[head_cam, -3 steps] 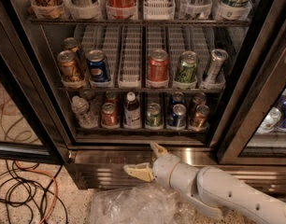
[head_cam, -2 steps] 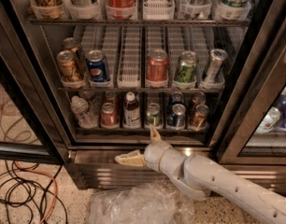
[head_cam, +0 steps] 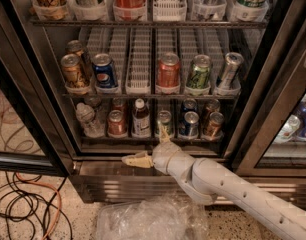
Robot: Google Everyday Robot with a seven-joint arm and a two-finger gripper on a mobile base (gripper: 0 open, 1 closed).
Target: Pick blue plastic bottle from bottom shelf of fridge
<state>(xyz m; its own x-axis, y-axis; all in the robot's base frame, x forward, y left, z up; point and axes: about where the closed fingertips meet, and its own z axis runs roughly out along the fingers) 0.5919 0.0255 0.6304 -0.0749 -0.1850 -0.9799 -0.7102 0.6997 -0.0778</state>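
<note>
blue plastic bottle (head_cam: 140,119) stands upright on the bottom shelf (head_cam: 105,140) of the fridge (head_cam: 113,186), at the front of its lane, white cap up. a red can (head_cam: 116,123) is just beside it on the left and a green can (head_cam: 164,122) on the right. gripper (head_cam: 144,145) is in front of the shelf rail, below the bottle and not touching it, fingers spread wide apart, one pointing left and one up. crumpled clear plastic (head_cam: 148,219) lies on the floor below.
</note>
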